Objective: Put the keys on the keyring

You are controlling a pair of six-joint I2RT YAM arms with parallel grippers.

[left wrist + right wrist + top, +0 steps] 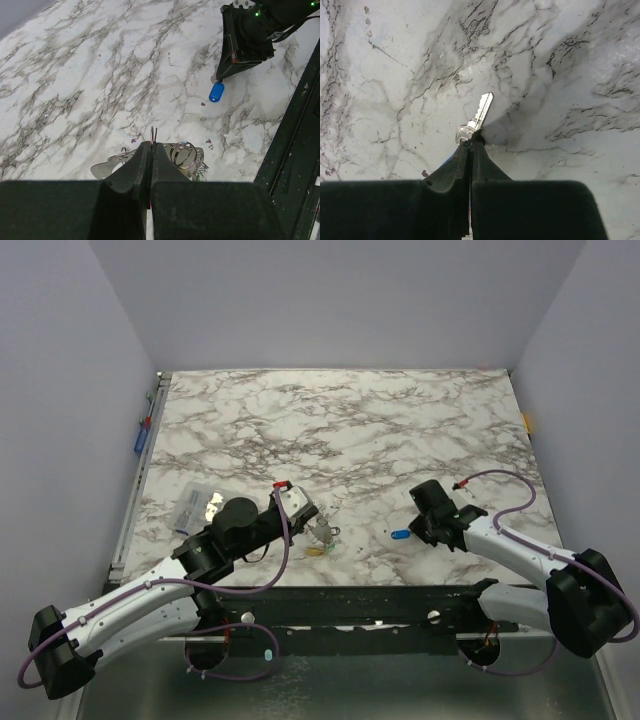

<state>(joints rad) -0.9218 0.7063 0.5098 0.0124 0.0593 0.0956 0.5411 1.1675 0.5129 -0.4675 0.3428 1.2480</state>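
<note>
Key [481, 110] in right hand's [471, 144] grip

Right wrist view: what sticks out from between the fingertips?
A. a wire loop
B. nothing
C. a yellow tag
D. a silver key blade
D: the key shows its toothed silver blade poking out past the tips of the right gripper, whose fingers are pressed together on the key's head end.
</note>
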